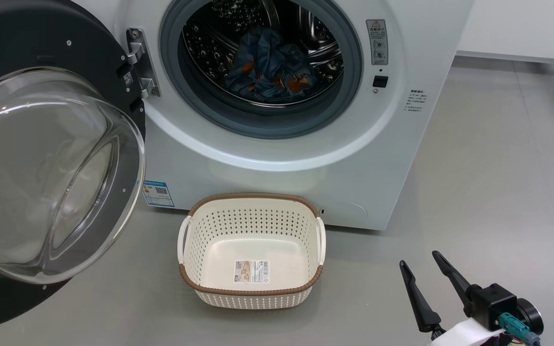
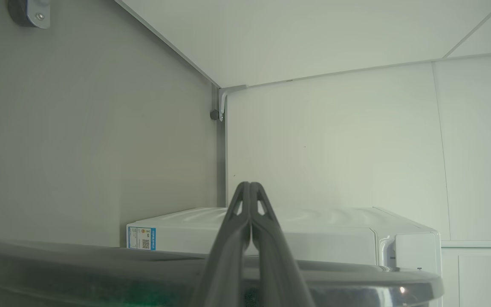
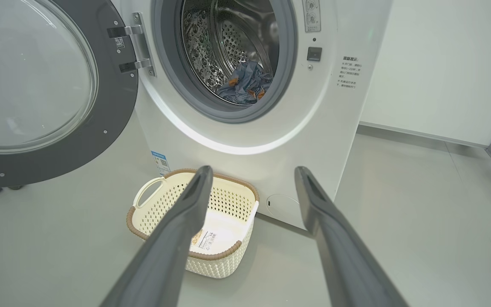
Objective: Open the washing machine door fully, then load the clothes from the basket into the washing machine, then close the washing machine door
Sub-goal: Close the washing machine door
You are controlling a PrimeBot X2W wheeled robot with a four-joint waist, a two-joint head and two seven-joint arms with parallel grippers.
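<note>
in front of the big white washing machine [image 1: 277, 158], you are looking down at a grey floor [image 1: 474, 192]. the washing machine door [image 1: 51, 168] is hanging wide open on the left side. it is swinging out on its metal hinge [image 1: 140, 62], and its round glass bowl is bulging toward you. the clothes [image 1: 270, 67] are lying in a blue heap with orange spots at the bottom of the shiny drum [image 1: 200, 48]. the basket [image 1: 253, 292] is sitting on the floor just in front of the machine, under the round hole. you are seeing its bare white bottom with a sticker [image 1: 251, 271] on it. a small blue label [image 1: 158, 193] is sticking low on the machine, between the door and the basket.

your right gripper [image 1: 420, 258] is hanging at the lower right, above the floor and well apart from the basket. its two dark fingers are spreading wide and are holding nothing. your left gripper [image 2: 249, 184] is pointing over the dark rim of the door, toward the white machine. its two fingers are pressing flat against each other, pinched closed with nothing between them. you cannot tell if they are touching the door.
</note>
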